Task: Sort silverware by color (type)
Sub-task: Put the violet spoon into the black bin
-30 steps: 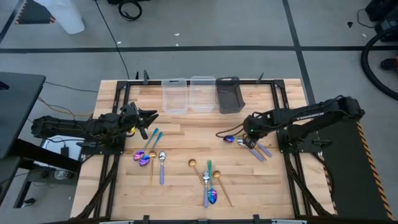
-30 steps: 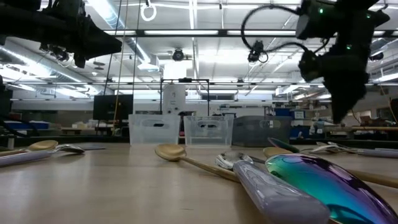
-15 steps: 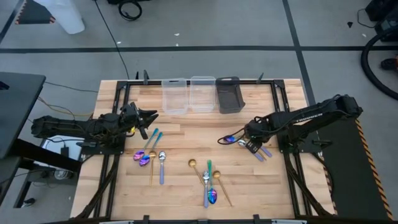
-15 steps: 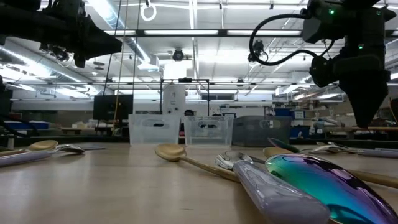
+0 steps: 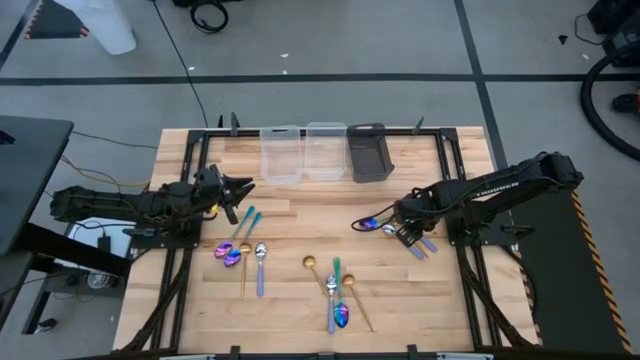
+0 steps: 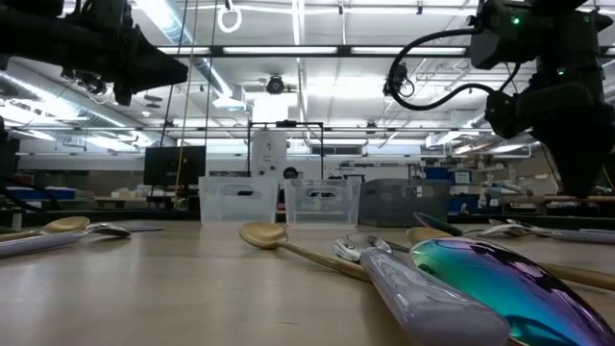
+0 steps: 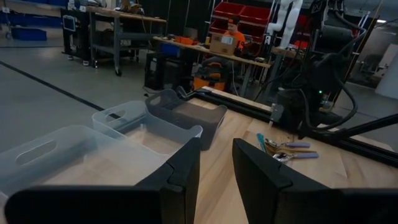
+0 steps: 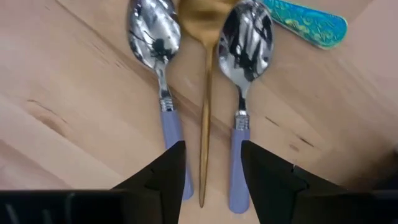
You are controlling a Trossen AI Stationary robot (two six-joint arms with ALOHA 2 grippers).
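Note:
Silverware lies flat on the wooden table in three groups. Under my right gripper lie two silver spoons with lavender handles, a gold spoon between them, and a teal handle. The gripper points down, open. Its fingers stand on either side of the gold spoon's handle, over the lavender handles; whether they touch, I cannot tell. An iridescent spoon lies just beside it. My left gripper hangs level over the table's left side, open, with nothing between its fingers.
Two clear bins and a dark grey bin stand in a row at the far edge. More spoons lie at the near left and the near middle. Bare wood lies between the groups and the bins.
My right gripper has rolled about its wrist and swung a little toward the table's near edge, staying over the spoons at the right. The spoons lie as before.

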